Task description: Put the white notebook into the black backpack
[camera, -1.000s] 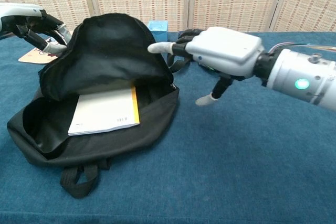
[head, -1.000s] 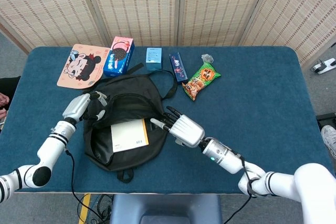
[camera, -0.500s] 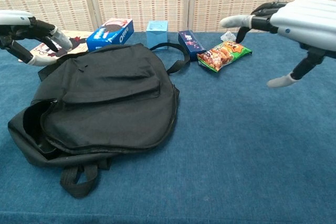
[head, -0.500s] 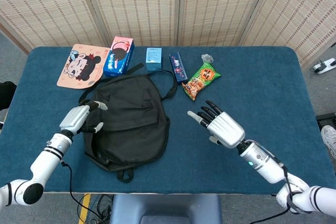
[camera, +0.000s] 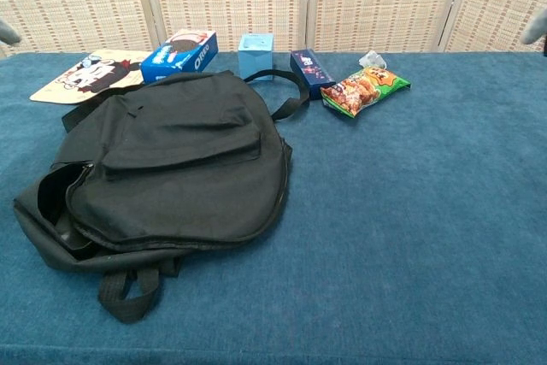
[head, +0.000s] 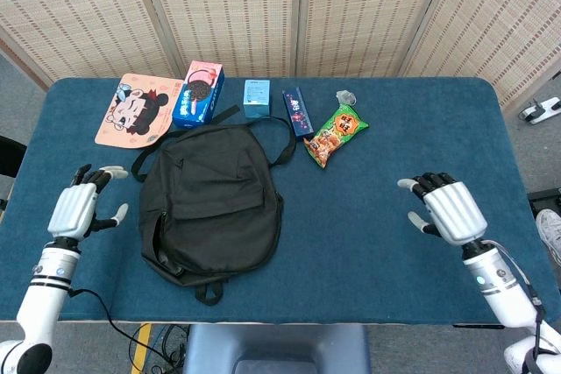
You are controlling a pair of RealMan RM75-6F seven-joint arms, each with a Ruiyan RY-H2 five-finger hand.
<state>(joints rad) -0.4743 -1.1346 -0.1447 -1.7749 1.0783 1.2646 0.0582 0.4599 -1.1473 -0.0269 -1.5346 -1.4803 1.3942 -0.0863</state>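
**Inspector:** Backpack (head: pixel 210 201) first. Condition?

**Assistant:** Black backpack lies flat on the blue surface (head: pixel 386 164), left of centre, flap down over the main compartment. In the chest view the zip gapes a little at the near-left edge, showing only dark interior. A strap loops out at the top toward the small blue box (head: pixel 257 97). The white notebook cannot be seen in either view.

**Inspector:** Hands?

**Assistant:** Left hand (head: pixel 77 208) sits over the surface just left of the backpack, apart from it, fingers spread, holding nothing. Right hand (head: pixel 447 205) is well to the right, back of the hand up, fingers loosely curved and apart, also released. The chest view catches only grey slivers at its edges.

**Inspector:** Changes from earlier frames?

**Assistant:** One second ago the left hand held the flap up and the notebook lay inside the open backpack, with the right hand at the opening. Half a second ago the flap was down. Both hands have since drawn away to the sides.

**Inspector:** Other items?

**Assistant:** Along the far edge: cartoon-face mat (head: pixel 136 109), Oreo box (head: pixel 199 94), dark blue pack (head: pixel 298 111), green snack bag (head: pixel 337 134). None shifted.
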